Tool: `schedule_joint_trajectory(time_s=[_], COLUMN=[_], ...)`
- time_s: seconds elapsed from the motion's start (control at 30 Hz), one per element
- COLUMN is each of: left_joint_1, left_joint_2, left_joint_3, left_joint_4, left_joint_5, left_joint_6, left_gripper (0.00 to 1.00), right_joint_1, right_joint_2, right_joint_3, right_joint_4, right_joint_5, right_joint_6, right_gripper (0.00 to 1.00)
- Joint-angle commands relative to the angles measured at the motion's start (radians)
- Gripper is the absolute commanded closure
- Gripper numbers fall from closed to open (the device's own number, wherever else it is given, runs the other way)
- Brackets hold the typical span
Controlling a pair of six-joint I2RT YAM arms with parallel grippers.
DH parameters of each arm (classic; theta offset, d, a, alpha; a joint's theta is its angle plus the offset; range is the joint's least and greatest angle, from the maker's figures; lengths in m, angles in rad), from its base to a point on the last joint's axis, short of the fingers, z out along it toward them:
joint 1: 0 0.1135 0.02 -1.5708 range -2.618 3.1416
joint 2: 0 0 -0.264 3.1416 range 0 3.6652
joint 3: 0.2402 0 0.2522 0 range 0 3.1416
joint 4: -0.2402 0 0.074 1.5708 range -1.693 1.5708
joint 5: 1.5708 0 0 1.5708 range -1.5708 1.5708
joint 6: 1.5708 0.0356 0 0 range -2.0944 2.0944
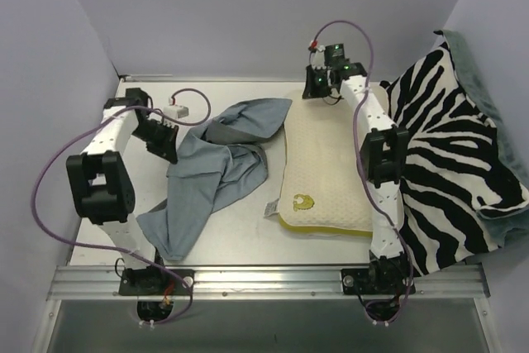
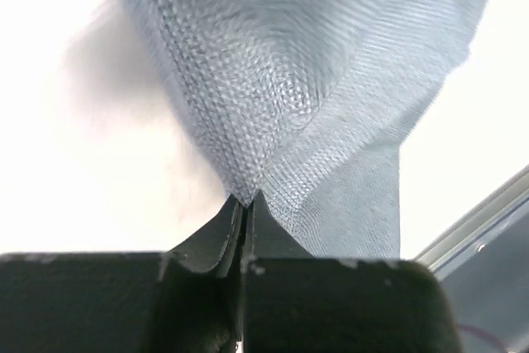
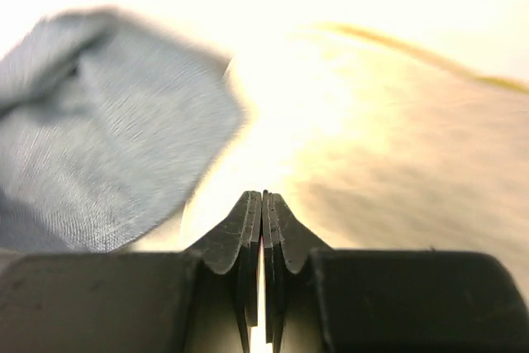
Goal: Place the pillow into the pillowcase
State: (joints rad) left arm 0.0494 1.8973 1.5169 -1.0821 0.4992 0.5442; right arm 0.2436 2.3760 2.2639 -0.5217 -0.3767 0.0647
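A white tabletop [image 1: 235, 245] is enclosed by pale lavender walls [image 1: 248, 14] on three sides, and a metal rail [image 1: 273, 280] is fixed along its near edge. The pillow [image 1: 326, 163] is laid right of the middle, its length running from near to far, wholly outside the pillowcase [image 1: 207, 179]. A yellow logo [image 1: 303, 201] is seen by its near-left corner, with a white tag [image 1: 271, 208] just beside it; its print is too small to be read. The pillowcase is crumpled left of the pillow, spread from the far middle toward the near-left corner. A zebra-striped cloth [image 1: 446, 155] with green backing [image 1: 488, 97] is draped over the right edge. The left gripper [image 2: 246, 204] is clenched on a fold of the pillowcase. The right gripper [image 3: 263, 200] is pressed closed at the pillow's far edge; a grasp cannot be made out.
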Motion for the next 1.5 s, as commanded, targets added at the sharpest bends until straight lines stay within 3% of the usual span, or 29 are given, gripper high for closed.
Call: schedule_joint_trajectory(time_s=[0.0,0.07,0.1,0.13,0.23,0.3,0.4,0.53,0.57,0.7,0.8,0.87,0.93,1.0,1.1,1.13,1.2,1.33,1.47], left_joint_1=[-0.014,-0.109,-0.14,-0.173,-0.178,-0.157,-0.146,-0.164,-0.166,-0.194,-0.23,-0.253,-0.261,-0.263,-0.252,-0.241,-0.209,-0.018,0.044], left_joint_2=[-0.28,-0.371,-0.391,-0.423,-0.435,-0.394,-0.233,0.14,0.21,0.543,0.684,0.694,0.666,0.664,0.691,0.684,0.662,0.502,0.367], left_joint_3=[-0.114,-0.155,-0.168,-0.181,-0.128,-0.052,0.182,0.521,0.698,1.086,1.178,1.113,0.975,0.933,0.956,0.959,0.96,0.85,0.642], left_joint_4=[-0.185,-0.295,-0.32,-0.337,-0.25,-0.153,-0.047,0.046,0.051,0.059,0.08,0.155,0.238,0.303,0.271,0.246,0.223,0.199,0.197], left_joint_5=[0.007,-0.004,-0.01,-0.019,-0.021,-0.005,0.054,0.007,0.003,-0.068,-0.111,-0.148,-0.191,-0.235,-0.286,-0.289,-0.289,-0.196,-0.217], left_joint_6=[0.225,0.328,0.364,0.372,0.291,0.234,0.128,-0.042,-0.062,-0.124,-0.089,-0.081,-0.085,-0.082,-0.067,-0.075,-0.14,-0.303,-0.285], left_gripper=[1.0,0.95,0.79,0.44,0.22,0.2,0.2,0.16,0.16,0.15,0.14,0.14,0.14,0.16,0.55,0.76,1.0,1.0,1.0], right_joint_1=[-0.006,0.012,0.02,0.028,0.059,0.08,0.103,0.089,0.089,0.102,0.114,0.134,0.149,0.18,0.197,0.201,0.215,0.258,0.316], right_joint_2=[-0.119,-0.15,-0.164,-0.199,-0.266,-0.293,-0.328,-0.328,-0.327,-0.331,-0.34,-0.343,-0.339,-0.333,-0.305,-0.298,-0.275,-0.193,-0.077], right_joint_3=[0.04,0.019,-0.003,-0.051,-0.169,-0.231,-0.323,-0.331,-0.331,-0.336,-0.359,-0.371,-0.389,-0.397,-0.411,-0.409,-0.397,-0.334,-0.23], right_joint_4=[0.019,-0.018,-0.03,-0.056,-0.113,-0.129,-0.13,-0.129,-0.129,-0.129,-0.13,-0.13,-0.127,-0.129,-0.124,-0.12,-0.106,-0.049,-0.017], right_joint_5=[-0.048,-0.094,-0.112,-0.154,-0.224,-0.296,-0.309,-0.303,-0.304,-0.309,-0.304,-0.286,-0.271,-0.245,-0.217,-0.208,-0.168,-0.084,-0.07], right_joint_6=[0.011,0.0,-0.003,0.001,0.021,0.032,0.0,0.036,0.041,0.043,0.029,0.009,-0.002,-0.016,-0.013,-0.008,0.007,0.012,-0.026], right_gripper=[1.0,0.74,0.6,0.4,0.36,0.38,0.35,0.32,0.31,0.31,0.3,0.28,0.25,0.23,0.23,0.23,0.23,0.21,0.14])
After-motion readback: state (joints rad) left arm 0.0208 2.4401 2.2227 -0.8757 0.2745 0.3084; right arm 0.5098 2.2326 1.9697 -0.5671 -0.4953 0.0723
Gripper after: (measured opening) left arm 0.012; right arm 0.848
